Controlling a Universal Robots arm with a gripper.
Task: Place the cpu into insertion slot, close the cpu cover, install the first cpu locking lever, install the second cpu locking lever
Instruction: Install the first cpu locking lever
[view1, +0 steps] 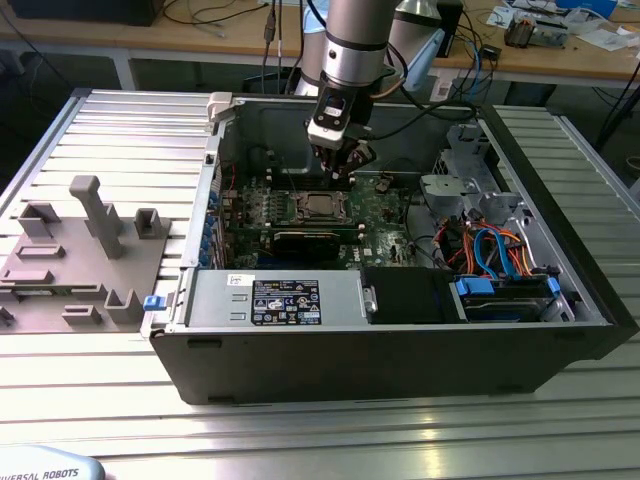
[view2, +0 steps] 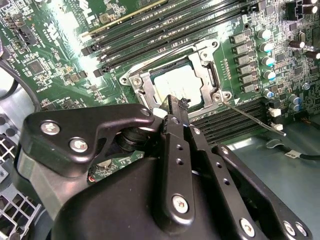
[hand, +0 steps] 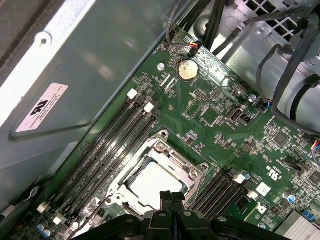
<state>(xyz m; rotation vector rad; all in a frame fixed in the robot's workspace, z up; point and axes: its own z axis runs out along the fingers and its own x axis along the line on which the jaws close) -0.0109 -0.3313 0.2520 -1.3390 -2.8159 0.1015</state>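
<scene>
The cpu (view2: 179, 84) lies in the insertion slot (hand: 194, 175), its dull silver top (hand: 149, 184) showing through the window of the cpu cover (view2: 145, 86). The cover lies flat over the chip. One thin locking lever (view2: 256, 119) sticks out free past the socket's corner, over the memory slots; it also shows as a thin rod (hand: 93, 215) in the first wrist view. My gripper (view2: 176, 106) hovers just above the socket's edge with its black fingers (hand: 167, 198) pressed together and nothing between them. In the exterior view the gripper (view1: 340, 165) hangs inside the open case, just behind the socket (view1: 320, 207).
Long black memory slots (hand: 107, 150) flank the socket on both sides. Cable bundles (hand: 280, 55) and a drive cage (view1: 500, 290) fill the case on the exterior view's right. The power supply (view1: 285, 300) sits at the front. A grey fixture (view1: 90, 250) stands outside on the exterior view's left.
</scene>
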